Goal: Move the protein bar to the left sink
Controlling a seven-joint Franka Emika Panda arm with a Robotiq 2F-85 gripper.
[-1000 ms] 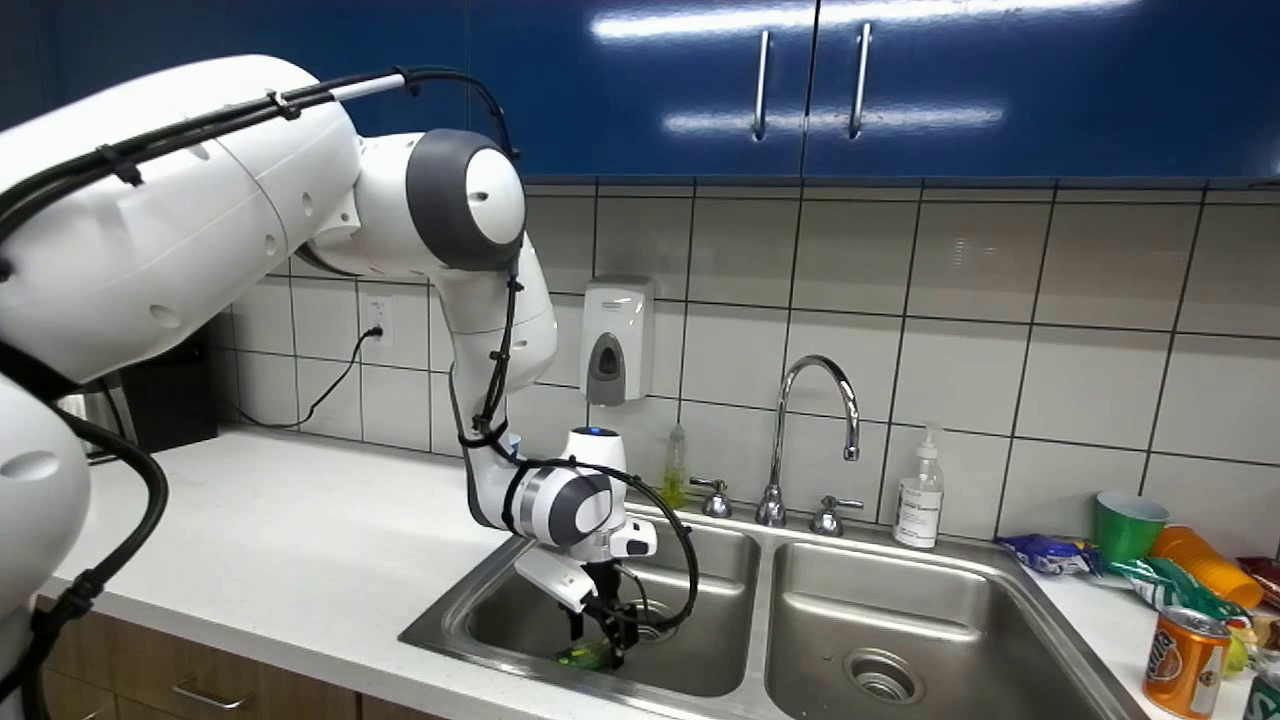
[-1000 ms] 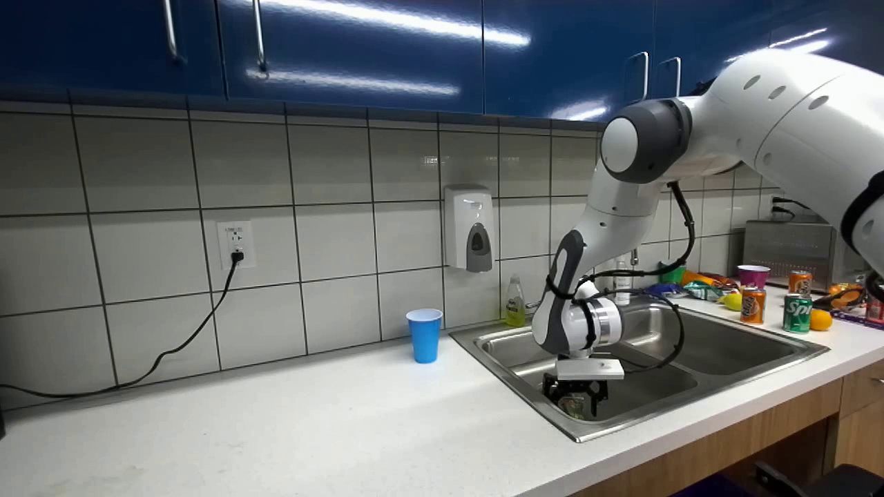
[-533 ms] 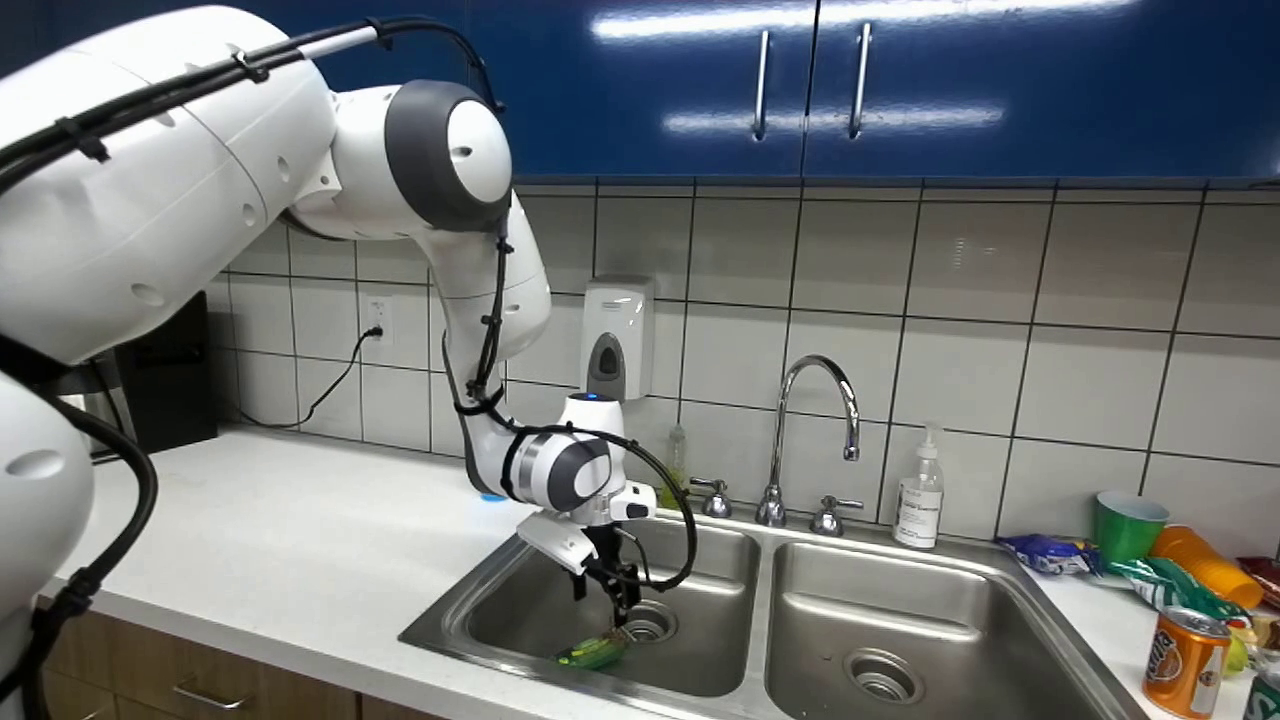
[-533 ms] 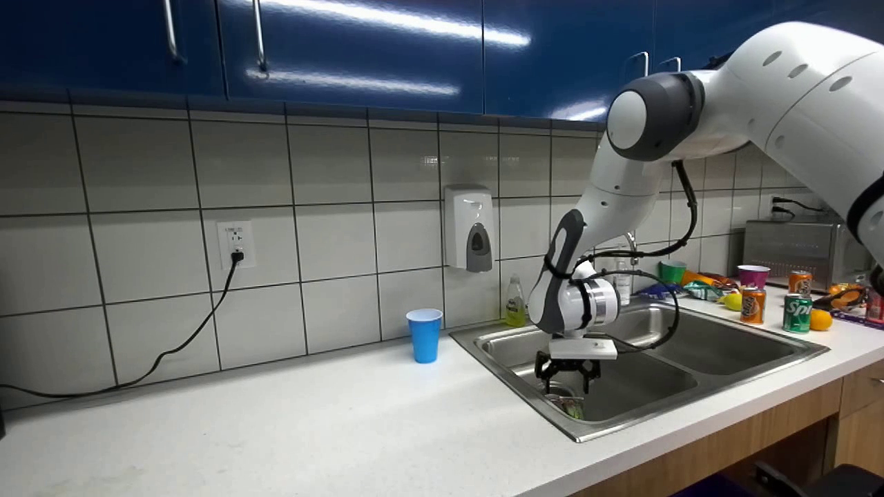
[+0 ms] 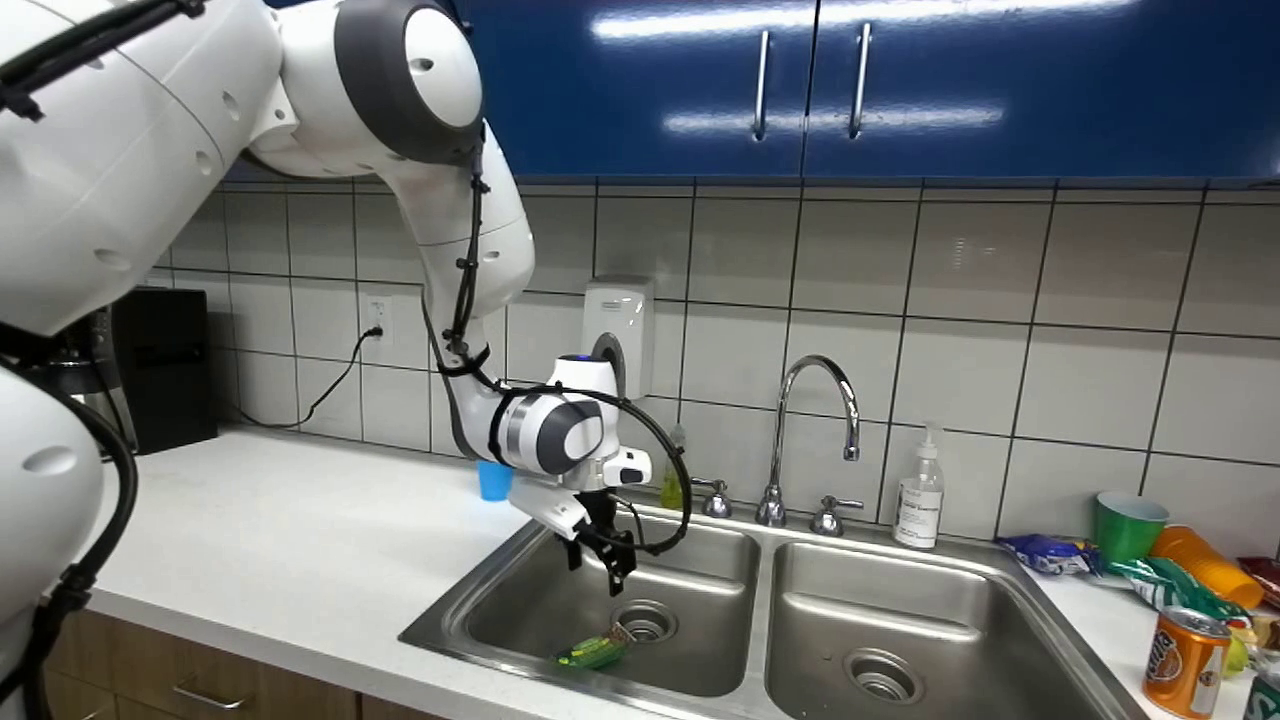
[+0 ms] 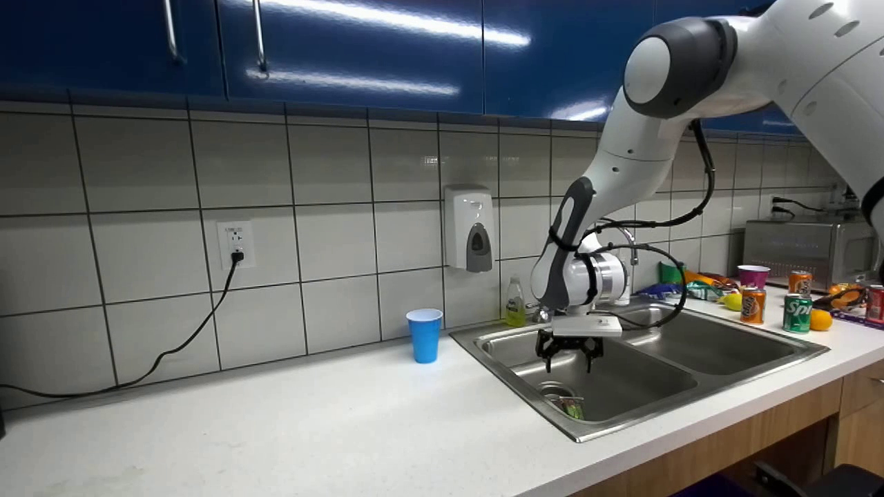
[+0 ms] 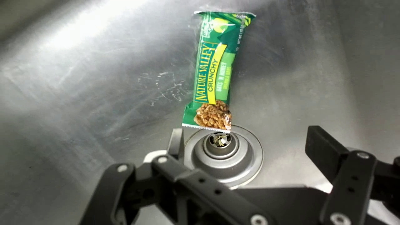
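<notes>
While gripper (image 6: 568,370) hangs with jaws wide apart, granola bar (image 7: 215,72) lies below it
Bar flat on floor of left sink (image 5: 700,640), apart from gripper, one end at drain (image 7: 223,154) under the jaws

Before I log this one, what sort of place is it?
Most likely a kitchen, perhaps a shared office one: a stainless double sink set in a white countertop, blue overhead cabinets, and a wall-mounted dispenser.
</notes>
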